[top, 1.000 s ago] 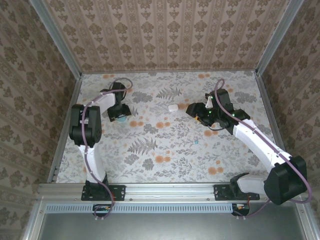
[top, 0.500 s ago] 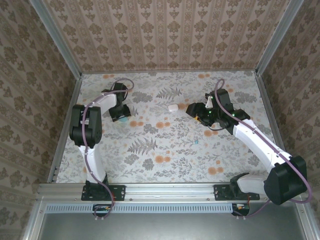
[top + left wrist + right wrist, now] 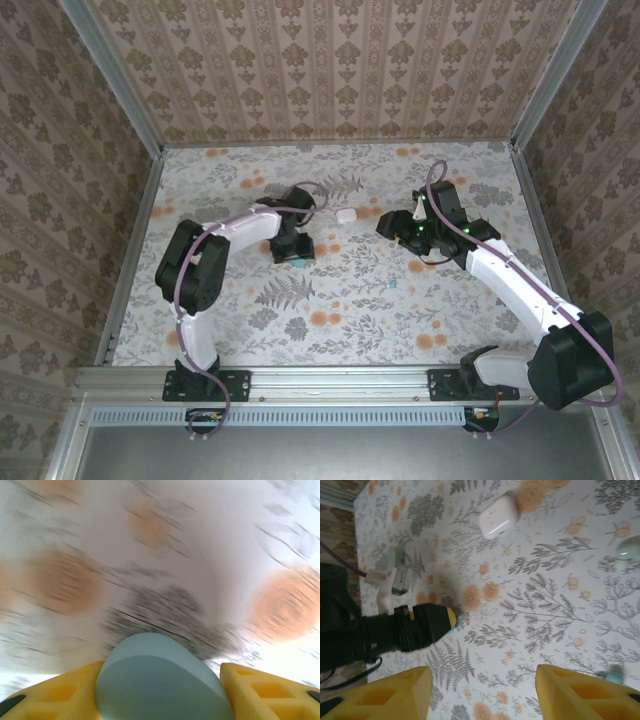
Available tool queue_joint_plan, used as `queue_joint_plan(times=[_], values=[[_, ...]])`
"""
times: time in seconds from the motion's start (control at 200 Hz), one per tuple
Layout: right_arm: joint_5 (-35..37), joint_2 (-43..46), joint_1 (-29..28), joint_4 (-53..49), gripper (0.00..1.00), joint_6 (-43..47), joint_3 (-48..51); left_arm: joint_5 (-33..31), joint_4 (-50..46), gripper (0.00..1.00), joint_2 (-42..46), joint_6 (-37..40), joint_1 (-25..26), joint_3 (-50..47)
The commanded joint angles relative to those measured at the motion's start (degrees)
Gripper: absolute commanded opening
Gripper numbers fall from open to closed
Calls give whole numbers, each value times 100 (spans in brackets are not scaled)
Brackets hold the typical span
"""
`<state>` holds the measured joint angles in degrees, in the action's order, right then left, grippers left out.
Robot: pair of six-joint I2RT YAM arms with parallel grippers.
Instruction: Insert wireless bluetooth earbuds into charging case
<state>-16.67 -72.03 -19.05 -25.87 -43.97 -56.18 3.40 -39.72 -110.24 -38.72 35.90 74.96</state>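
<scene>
"Which hand has what?"

"The left hand (image 3: 297,250) is pinching the teal case (image 3: 160,680). The right hand (image 3: 482,685) hangs spread and empty, near the white case (image 3: 346,214)."

"And the earbud?"

"A tiny teal earbud (image 3: 392,284) lies loose on the counter (image 3: 350,310), near the right hand. I'd set the teal case down flat close to it. Then the right hand can pinch the earbud squarely from above."

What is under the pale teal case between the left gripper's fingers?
Below the pale teal case, held between the left gripper's yellow fingers, the flowered table shows, blurred. The patch directly beneath the case is covered by it, so whether anything lies there cannot be told.
</scene>
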Motion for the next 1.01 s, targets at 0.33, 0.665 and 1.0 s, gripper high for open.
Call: queue_joint_plan(times=[0.33, 0.665, 1.0], values=[[453, 68, 53, 154, 59, 1174, 524, 471, 222, 67, -191, -814, 498, 362], [91, -722, -572, 1764, 59, 2953, 775, -186, 499, 73, 1333, -437, 76, -373], [639, -2604, -1874, 2587, 61, 5800, -17, 299, 2196, 77, 3895, 763, -1704, -2248]])
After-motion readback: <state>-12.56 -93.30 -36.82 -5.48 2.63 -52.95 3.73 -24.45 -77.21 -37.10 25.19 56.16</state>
